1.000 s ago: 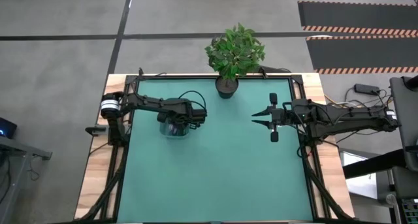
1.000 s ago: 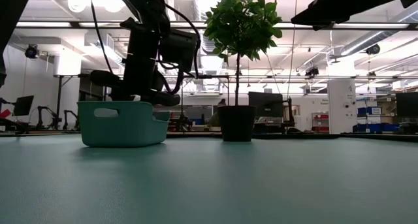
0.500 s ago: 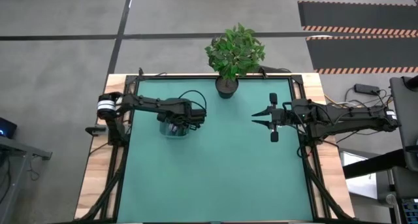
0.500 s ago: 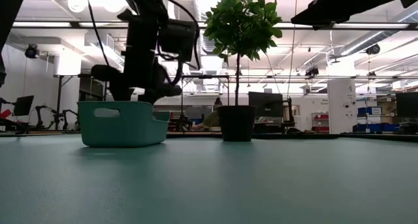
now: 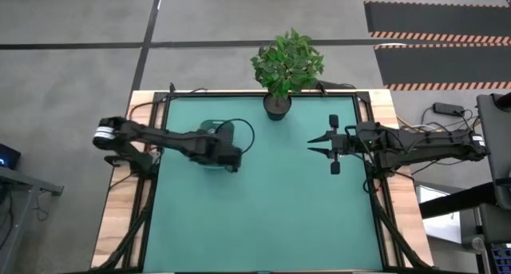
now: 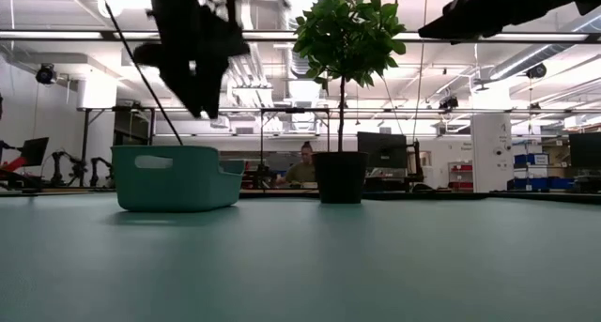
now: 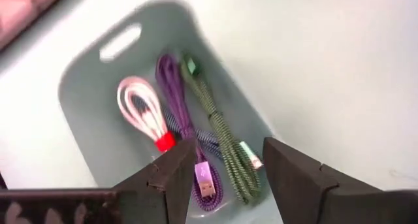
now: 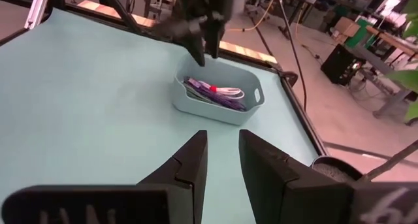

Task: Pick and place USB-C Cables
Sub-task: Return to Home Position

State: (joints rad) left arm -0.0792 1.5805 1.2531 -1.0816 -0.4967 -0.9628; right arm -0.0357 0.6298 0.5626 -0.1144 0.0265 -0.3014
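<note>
**Finding.** The left tool point(image 7: 228, 149) hangs above the pale teal bin point(image 6: 178, 186), clear of its rim in the low view. Its fingers are spread and there is nothing between them.

**Task's things.** The USB-C cables lie inside the bin, side by side, with their long axes along the bin's length.
- The white-and-red cable point(image 7: 147, 113) lies nearest one long wall.
- The purple cable point(image 7: 179, 113) lies in the middle.
- The green-grey cable point(image 7: 215, 129) lies toward the other wall.
- A striped stretch crosses beneath them. Whether it is a fourth cable cannot be told.

No cable is seen on the surface point(image 5: 263, 218) outside the bin.

**Position.** The bin stands in the far-left part of the surface, left of the potted plant point(image 5: 286, 62).

**Governing relation.** The cables sit directly under the left tool, and the left arm is the nearer by far. The right tool point(image 5: 311, 147) waits well apart near the right edge, its fingers parted and empty.

**Judgement.** Placement appears complete. To withdraw, the left tool only needs to move away from the bin, and nothing stands in its path.
</note>
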